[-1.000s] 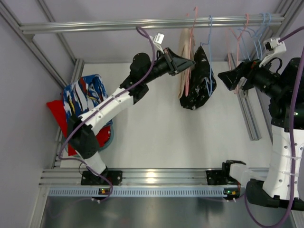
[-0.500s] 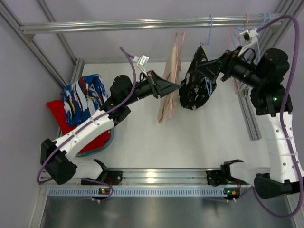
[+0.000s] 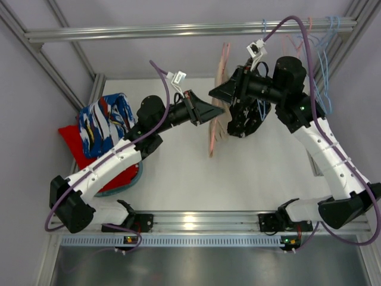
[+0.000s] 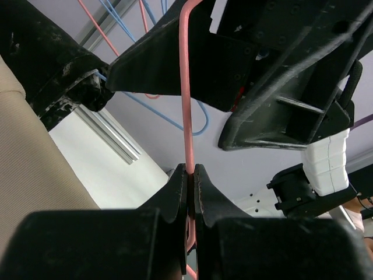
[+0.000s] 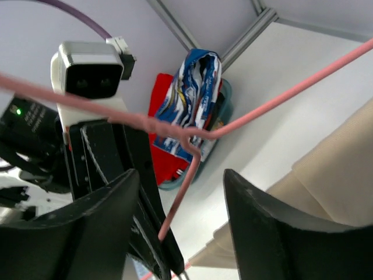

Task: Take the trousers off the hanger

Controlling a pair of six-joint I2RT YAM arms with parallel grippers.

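Observation:
My left gripper [image 3: 220,109] [image 4: 190,170] is shut on the wire of a pink hanger [image 3: 225,55] [image 4: 185,87]. The beige trousers [image 3: 215,130] [image 4: 32,175] hang from that hanger, below and beside the jaws. My right gripper [image 3: 214,95] [image 5: 180,175] is open, its two fingers either side of the same pink hanger [image 5: 192,166] just below its twisted neck, not touching it. The beige trousers [image 5: 329,169] show past the right finger. The blue patterned trousers [image 3: 102,122] [image 5: 195,96] lie folded in a basket at the far left.
A black garment [image 3: 247,116] [image 4: 49,70] hangs on a blue hanger just behind my right gripper. Several bare blue and pink hangers [image 3: 318,42] hang from the rail at the top right. A red cloth [image 3: 74,146] lies in the basket. Frame posts stand on both sides.
My right arm has swung left from the rail's right end to the pink hanger, its jaws narrowing. My left arm drew the hanger with the beige trousers down and left, then held still.

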